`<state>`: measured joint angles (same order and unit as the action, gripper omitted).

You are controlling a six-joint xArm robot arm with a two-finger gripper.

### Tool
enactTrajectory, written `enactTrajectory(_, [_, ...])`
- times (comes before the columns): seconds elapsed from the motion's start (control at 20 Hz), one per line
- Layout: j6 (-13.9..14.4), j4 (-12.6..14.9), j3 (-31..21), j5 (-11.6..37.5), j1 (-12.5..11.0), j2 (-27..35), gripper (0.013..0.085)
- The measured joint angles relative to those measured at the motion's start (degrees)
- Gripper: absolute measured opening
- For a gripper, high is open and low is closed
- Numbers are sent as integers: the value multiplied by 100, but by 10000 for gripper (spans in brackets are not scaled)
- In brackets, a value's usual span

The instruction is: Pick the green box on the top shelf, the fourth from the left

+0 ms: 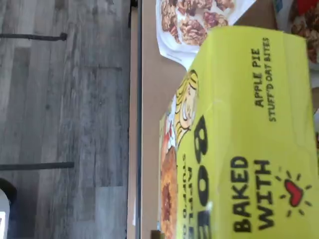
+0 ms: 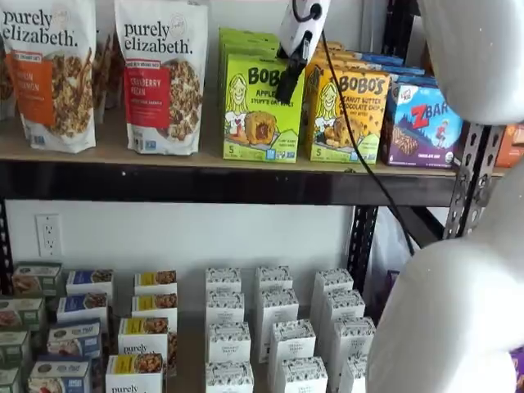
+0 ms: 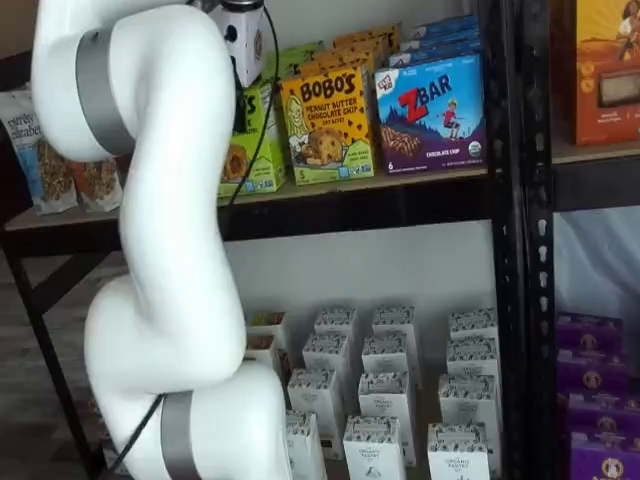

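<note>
On the top shelf (image 2: 123,155), reading from the left in a shelf view, two purely elizabeth. granola bags (image 2: 162,74) stand upright, one orange-labelled and one red-labelled. Just beside them to the right stands the green box (image 2: 260,109), upright at the front edge of the board, with further green cartons lined up behind it.

My gripper (image 2: 288,86) hangs in front of the upper right corner of the green box. In this view only one dark finger shows, seen side-on under the white body, so I cannot tell whether my fingers are apart, together, or clamped on the carton. A black cable (image 2: 360,147) runs down from the gripper body across the neighbouring box.

To the right of the green box, touching or nearly touching it, stands the yellow-orange Bobo's peanut butter box (image 2: 348,115), and next to that the blue ZBar box (image 2: 426,127).

In the wrist view the green box (image 1: 249,139) fills much of the right half of the picture, its "APPLE PIE STUFF'D OAT BITES" panel facing the camera, with grey plank floor (image 1: 60,119) beyond the shelf edge.

In a shelf view my white arm (image 3: 160,200) covers most of the green box (image 3: 260,150).
</note>
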<state>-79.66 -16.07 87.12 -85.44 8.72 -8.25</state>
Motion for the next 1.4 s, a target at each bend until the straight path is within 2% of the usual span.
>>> enactTrajectory(0.95, [14,57,-33,40,17,-34,610])
enactTrajectory(1.25, [28,52,-60,69,33,-51,450])
enactTrajectory(1.4, [35,73,-53,61,41,-48,450])
